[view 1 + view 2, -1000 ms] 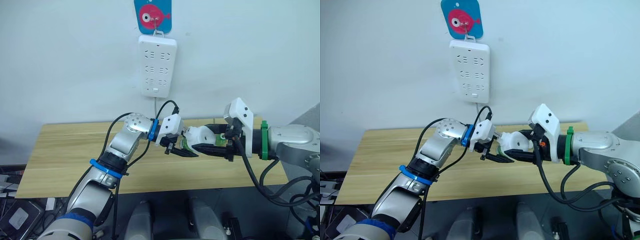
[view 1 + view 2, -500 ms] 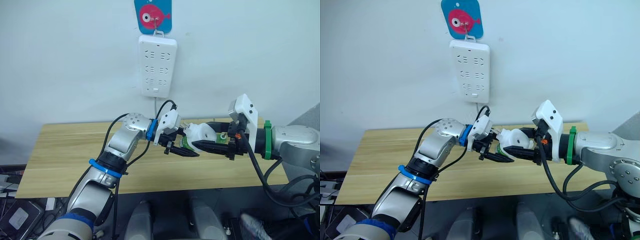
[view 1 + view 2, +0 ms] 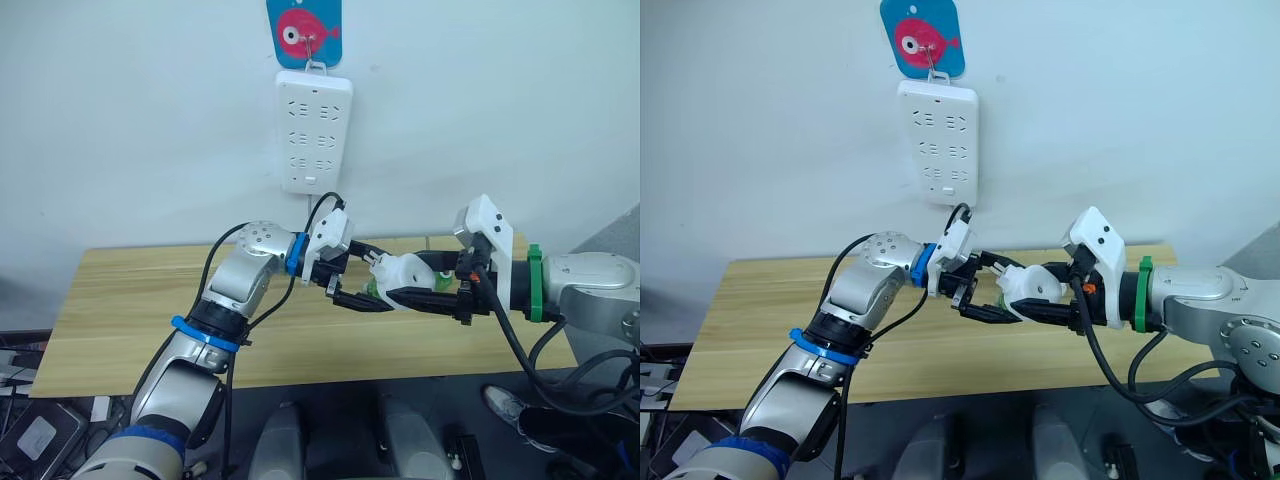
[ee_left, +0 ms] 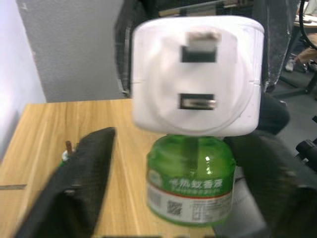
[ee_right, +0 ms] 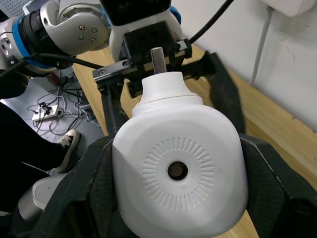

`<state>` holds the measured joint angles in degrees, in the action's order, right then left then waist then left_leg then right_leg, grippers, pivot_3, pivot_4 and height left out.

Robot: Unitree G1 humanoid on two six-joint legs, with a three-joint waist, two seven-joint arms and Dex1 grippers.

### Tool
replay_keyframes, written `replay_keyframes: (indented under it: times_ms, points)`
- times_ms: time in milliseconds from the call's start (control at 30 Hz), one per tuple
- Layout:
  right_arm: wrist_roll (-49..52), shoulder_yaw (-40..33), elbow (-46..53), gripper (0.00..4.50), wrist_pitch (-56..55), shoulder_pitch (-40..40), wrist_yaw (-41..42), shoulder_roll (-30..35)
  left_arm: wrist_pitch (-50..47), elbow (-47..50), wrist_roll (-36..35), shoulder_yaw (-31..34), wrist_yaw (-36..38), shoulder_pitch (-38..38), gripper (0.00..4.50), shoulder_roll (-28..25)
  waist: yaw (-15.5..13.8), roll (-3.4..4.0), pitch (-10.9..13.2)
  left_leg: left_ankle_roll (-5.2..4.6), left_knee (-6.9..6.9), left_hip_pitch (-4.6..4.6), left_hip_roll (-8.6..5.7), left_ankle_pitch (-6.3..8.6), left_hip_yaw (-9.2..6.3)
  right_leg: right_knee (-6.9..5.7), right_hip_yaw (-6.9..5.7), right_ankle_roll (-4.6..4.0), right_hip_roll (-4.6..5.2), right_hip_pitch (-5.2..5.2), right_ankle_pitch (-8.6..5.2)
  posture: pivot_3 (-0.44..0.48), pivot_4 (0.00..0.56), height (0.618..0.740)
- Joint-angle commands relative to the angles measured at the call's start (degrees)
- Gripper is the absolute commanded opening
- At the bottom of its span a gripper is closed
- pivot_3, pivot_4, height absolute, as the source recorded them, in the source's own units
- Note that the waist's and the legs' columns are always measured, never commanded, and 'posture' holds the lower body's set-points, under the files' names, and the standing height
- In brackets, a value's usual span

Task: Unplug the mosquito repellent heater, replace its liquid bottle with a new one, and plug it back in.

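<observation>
A: Taking the heater [image 3: 410, 272] as the landmark, what sits to its left?

B: The left gripper [image 3: 360, 275]. Its two black fingers [image 4: 81, 183] are spread wide, one on each side of the green bottle [image 4: 191, 181], without pressing on it.

A: And where is the bottle?

B: It hangs screwed in under the heater, at the end facing the left gripper. The heater's two flat prongs point toward that gripper's wrist.

A: Who holds the heater?

B: The right gripper [image 5: 173, 163], to the heater's right. Its jaws are clamped on the white body from both sides, the round vent hole turned toward its wrist.

A: What lies around them?

B: The heater is held above a wooden table [image 3: 130, 300]. On the wall above and left of the heater hangs a white power strip [image 3: 314, 130].
</observation>
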<state>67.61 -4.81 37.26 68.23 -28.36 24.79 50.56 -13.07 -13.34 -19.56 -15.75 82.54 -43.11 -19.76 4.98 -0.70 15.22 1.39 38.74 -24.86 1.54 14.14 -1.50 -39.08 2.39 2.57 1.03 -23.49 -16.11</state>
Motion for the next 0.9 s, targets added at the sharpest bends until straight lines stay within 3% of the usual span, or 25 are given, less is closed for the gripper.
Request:
replay_keyframes:
  times_ms: [33,233,400,700,900]
  points:
    - [0.3,-1.1,0.6,3.06,-0.5,0.6,0.2,0.7,-0.2,2.5,-2.5,2.3,0.5,-1.4,4.5,-0.3,0.0,0.0,0.0,0.0,0.0,0.0,0.0,0.0,0.0,0.01,-0.01,0.0,0.0,0.0,0.0,-0.176,0.24,0.74]
    - [4.9,-6.1,-2.0,3.06,0.4,3.8,-3.7,0.5,-0.8,7.0,-3.9,4.5,-1.7,1.9,4.5,-1.8,0.0,0.0,0.0,0.0,0.0,0.0,0.01,0.0,-0.01,0.0,0.02,0.0,0.0,0.0,0.0,-0.179,0.238,0.74]
    - [20.3,-12.1,-7.9,3.06,-0.9,7.4,-14.2,-0.1,-3.3,11.9,-4.7,4.0,-2.1,6.4,4.5,-4.2,0.0,0.0,0.0,0.0,-0.02,0.01,0.03,0.0,-0.01,0.0,0.04,0.0,0.01,0.01,0.0,-0.166,0.238,0.74]
    - [44.2,-13.0,-11.6,3.06,-10.6,10.9,-25.1,1.7,-23.5,11.0,-16.0,10.0,-8.4,4.2,4.5,-2.7,0.0,-0.01,0.0,0.0,0.01,0.0,0.01,0.0,0.03,0.01,-0.01,0.0,0.0,0.03,0.0,-0.167,0.234,0.74]
    - [45.4,-13.2,-9.4,3.06,-15.0,13.3,-24.0,-1.3,-41.7,12.6,-28.2,15.8,-17.8,3.6,4.5,0.4,0.0,-0.01,0.0,0.0,0.01,-0.01,0.02,0.0,0.0,0.0,-0.02,0.01,0.0,0.04,-0.01,-0.172,0.239,0.74]
